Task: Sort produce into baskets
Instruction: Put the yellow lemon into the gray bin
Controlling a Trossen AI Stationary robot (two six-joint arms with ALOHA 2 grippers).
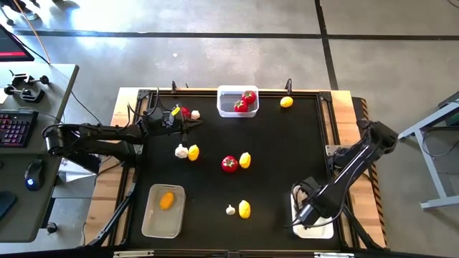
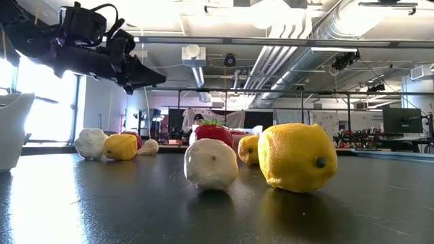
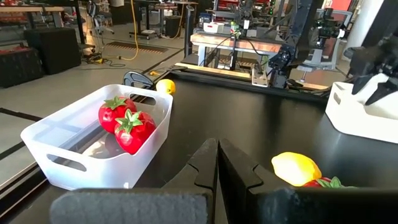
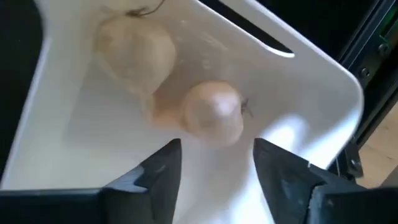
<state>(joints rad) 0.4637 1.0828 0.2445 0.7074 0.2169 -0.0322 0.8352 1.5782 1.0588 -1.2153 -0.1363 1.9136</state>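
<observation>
My right gripper (image 4: 214,163) hangs open, pointing down, over the white basket (image 1: 318,229) at the table's near right. Two garlic bulbs (image 4: 214,113) (image 4: 134,53) lie on that basket's floor below its fingers. My left gripper (image 1: 191,123) is shut and holds nothing, level above the table at the far left, next to a tomato (image 1: 185,112) and a garlic bulb (image 1: 195,114). The clear basket (image 1: 224,107) at the far edge holds two tomatoes (image 3: 127,121). A lemon (image 1: 166,201) lies in the translucent basket (image 1: 159,228) at the near left.
Loose on the black mat: a lemon (image 1: 287,102) at the far right, a garlic bulb (image 1: 181,151) beside a lemon (image 1: 193,153), a tomato (image 1: 229,164) beside a lemon (image 1: 245,160), and a garlic bulb (image 1: 230,210) beside a lemon (image 1: 244,208) near the front.
</observation>
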